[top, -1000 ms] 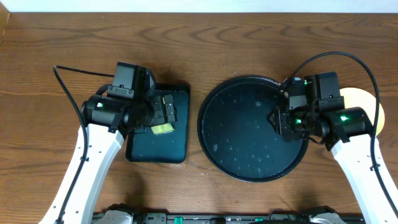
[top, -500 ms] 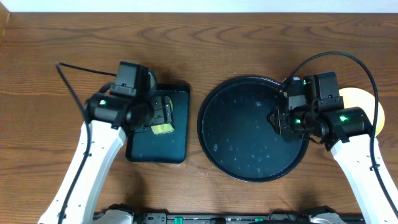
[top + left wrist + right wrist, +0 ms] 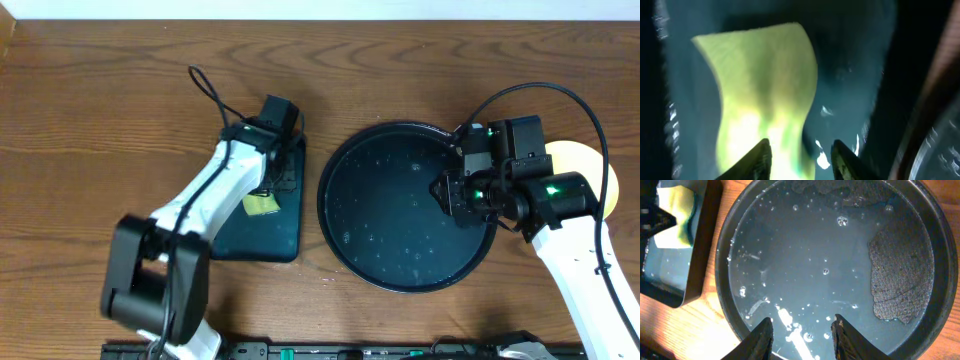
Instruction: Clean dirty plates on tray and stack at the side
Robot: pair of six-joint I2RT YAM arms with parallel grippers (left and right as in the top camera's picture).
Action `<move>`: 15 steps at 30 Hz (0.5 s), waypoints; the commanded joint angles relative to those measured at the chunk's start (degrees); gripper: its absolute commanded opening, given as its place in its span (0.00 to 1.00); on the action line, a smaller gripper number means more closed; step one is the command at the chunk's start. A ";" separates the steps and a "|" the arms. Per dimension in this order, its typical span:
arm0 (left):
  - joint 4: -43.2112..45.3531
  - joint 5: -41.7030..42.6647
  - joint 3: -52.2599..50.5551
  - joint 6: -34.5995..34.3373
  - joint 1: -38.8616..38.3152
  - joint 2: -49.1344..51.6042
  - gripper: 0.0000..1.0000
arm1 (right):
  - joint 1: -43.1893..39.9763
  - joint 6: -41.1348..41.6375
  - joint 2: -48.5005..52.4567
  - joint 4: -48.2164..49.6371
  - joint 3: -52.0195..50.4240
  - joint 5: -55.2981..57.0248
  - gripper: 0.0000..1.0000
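Note:
The black tray (image 3: pixel 332 170) sits at centre right, wet with droplets (image 3: pixel 825 272) and a dry patch; no plate lies in it. One pale yellow plate (image 3: pixel 578 158) shows at the right edge, partly under my right arm. My right gripper (image 3: pixel 441 190) (image 3: pixel 802 325) hovers over the tray's right side, open and empty. My left gripper (image 3: pixel 268 186) (image 3: pixel 800 147) is low over a yellow-green sponge (image 3: pixel 262 205) (image 3: pixel 760 85). Its left finger overlaps the sponge and its right finger stands beside it. They do not pinch it yet.
The sponge rests in a rectangular dark teal tray (image 3: pixel 235 240) (image 3: pixel 700 245) left of the black tray, with a thin film of water. My left arm now stretches from the front left across the wood table (image 3: pixel 120 90).
My left arm has swung round, its elbow now showing near the front edge and its wrist moving right and down onto the sponge. The right arm has not moved.

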 commanded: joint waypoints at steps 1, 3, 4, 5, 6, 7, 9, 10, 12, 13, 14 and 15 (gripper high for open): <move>1.55 -0.79 -0.68 -1.42 -0.81 3.78 0.37 | 0.83 0.50 0.00 0.09 0.11 0.13 0.37; 2.10 -0.81 -0.68 -1.42 -1.31 5.95 0.32 | 0.83 0.50 0.00 0.07 0.11 0.13 0.37; 2.21 -0.81 -0.68 -1.42 -1.49 6.97 0.29 | 0.83 0.50 0.00 0.07 0.11 0.13 0.36; 2.21 -0.81 -0.68 -1.42 -1.57 7.85 0.21 | 0.83 0.48 0.00 0.04 0.11 0.13 0.36; 2.16 -0.79 -0.68 -1.42 -1.57 8.39 0.11 | 0.83 0.50 0.00 0.04 0.11 0.13 0.36; 2.14 -0.81 -0.68 -1.42 -1.57 8.74 0.08 | 0.83 0.50 0.00 0.02 0.11 0.13 0.36; 1.92 -0.81 -0.57 -1.40 -1.51 8.50 0.08 | 0.83 0.50 0.00 0.02 0.11 0.13 0.36; 1.55 -0.79 -0.33 -1.42 -1.51 7.98 0.08 | 0.83 0.48 0.00 0.04 0.11 0.13 0.36; 0.59 -0.59 0.33 -1.42 -1.51 6.60 0.07 | 0.83 0.50 0.00 0.04 0.11 0.13 0.36; 0.02 -0.04 0.79 -1.44 -1.51 5.55 0.07 | 0.83 0.48 0.00 0.04 0.11 0.13 0.36; -0.46 0.87 1.16 -1.42 -1.51 4.50 0.08 | 0.83 0.48 0.00 0.04 0.11 0.13 0.36; -0.74 2.12 1.42 -1.42 -1.46 3.21 0.08 | 0.83 0.48 0.00 0.07 0.11 0.13 0.36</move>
